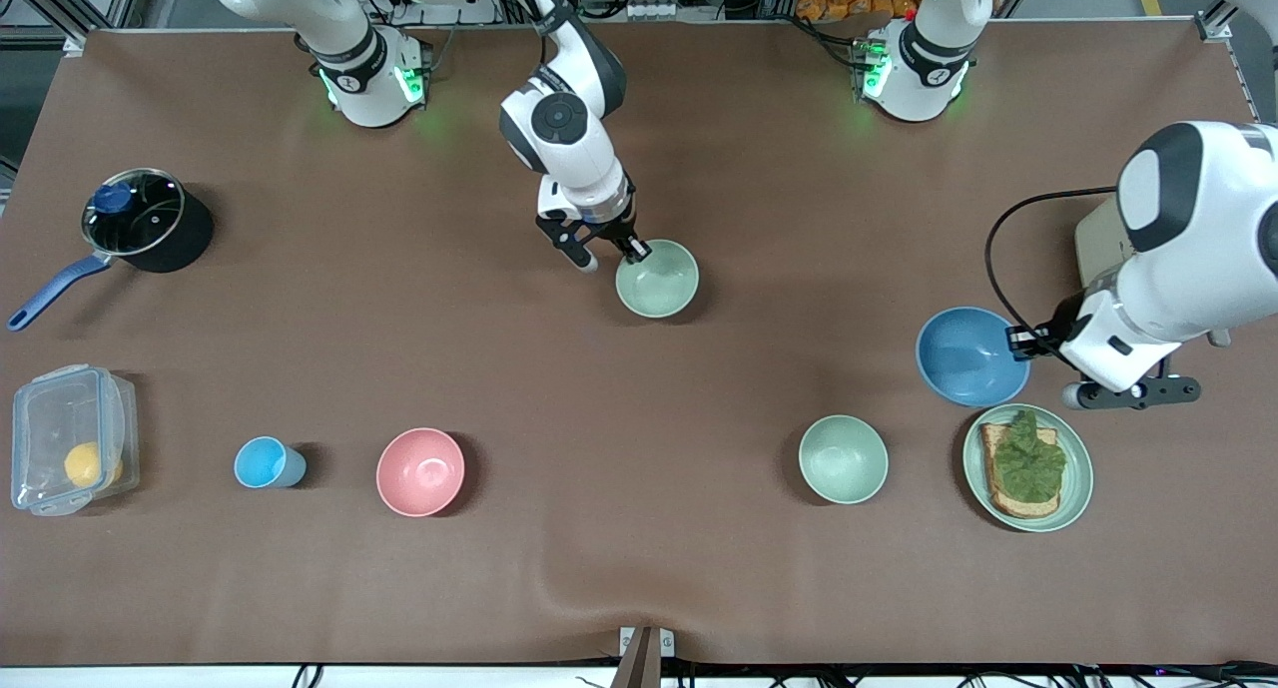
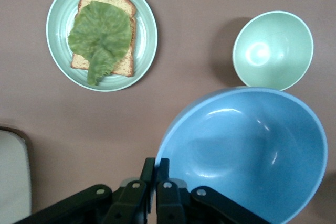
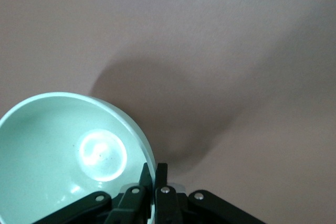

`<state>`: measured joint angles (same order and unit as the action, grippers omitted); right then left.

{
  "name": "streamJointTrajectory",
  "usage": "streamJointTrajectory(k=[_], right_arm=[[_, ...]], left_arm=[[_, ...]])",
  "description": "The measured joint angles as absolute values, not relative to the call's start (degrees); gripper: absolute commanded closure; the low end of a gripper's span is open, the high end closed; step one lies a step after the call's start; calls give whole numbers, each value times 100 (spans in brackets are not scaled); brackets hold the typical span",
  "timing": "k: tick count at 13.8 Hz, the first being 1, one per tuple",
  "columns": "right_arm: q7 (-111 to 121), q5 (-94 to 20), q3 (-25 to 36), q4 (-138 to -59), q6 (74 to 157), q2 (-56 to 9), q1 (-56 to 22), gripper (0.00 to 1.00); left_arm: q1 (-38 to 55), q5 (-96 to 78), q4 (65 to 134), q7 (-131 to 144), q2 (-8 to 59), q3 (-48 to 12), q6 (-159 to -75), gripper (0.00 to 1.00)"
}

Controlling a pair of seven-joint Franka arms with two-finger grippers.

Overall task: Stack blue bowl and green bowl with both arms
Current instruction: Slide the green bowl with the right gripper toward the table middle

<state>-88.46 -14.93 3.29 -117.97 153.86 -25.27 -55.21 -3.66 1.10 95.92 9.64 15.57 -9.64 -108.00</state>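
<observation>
The blue bowl [image 1: 971,355] hangs tilted above the table, beside the toast plate, at the left arm's end. My left gripper [image 1: 1020,342] is shut on its rim; the left wrist view shows the bowl [image 2: 247,150] with the gripper [image 2: 156,169] pinching its edge. The green bowl [image 1: 656,279] is near the table's middle. My right gripper [image 1: 634,254] is shut on its rim; the right wrist view shows the bowl [image 3: 52,150] clamped in the gripper [image 3: 154,174], with its shadow on the table beside it.
A mint-green bowl [image 1: 844,458] [image 2: 273,51] and a green plate [image 1: 1078,488] [image 2: 52,30] with toast lie under or close to the blue bowl. A pink bowl [image 1: 420,471], a small blue cup [image 1: 268,462], a plastic box [image 1: 70,436] and a pot [image 1: 148,219] are on the right arm's side of the table.
</observation>
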Motion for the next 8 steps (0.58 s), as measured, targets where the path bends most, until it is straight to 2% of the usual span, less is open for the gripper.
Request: streamJointTrajectory(k=[2, 3, 4, 5, 6, 7, 8], right_arm=[[-8936, -1468, 331, -11718, 15378, -2590, -5565, 100], [-8985, -1464, 331, -11687, 15376, -2629, -5588, 87], [-9039, -1461, 331, -11659, 15376, -2667, -5607, 80], [-9069, -1459, 331, -11627, 15376, -2700, -5617, 59], [-9082, -1459, 331, -11588, 15376, -2733, -5619, 43], [-9102, -1459, 332, -11545, 15376, -2775, -5619, 18], [-9143, -1459, 332, -11498, 15376, -2823, -5619, 14]], left_arm=[[-372, 111, 9593, 983, 1557, -961, -10798, 100], [-376, 111, 9593, 984, 1557, -961, -10796, 100], [-376, 111, 9593, 985, 1557, -961, -10794, 100], [-375, 111, 9596, 986, 1557, -962, -10788, 100], [-372, 111, 9599, 992, 1559, -964, -10783, 100], [-367, 110, 9604, 1004, 1564, -965, -10780, 100], [-365, 110, 9607, 1009, 1575, -967, -10779, 100]])
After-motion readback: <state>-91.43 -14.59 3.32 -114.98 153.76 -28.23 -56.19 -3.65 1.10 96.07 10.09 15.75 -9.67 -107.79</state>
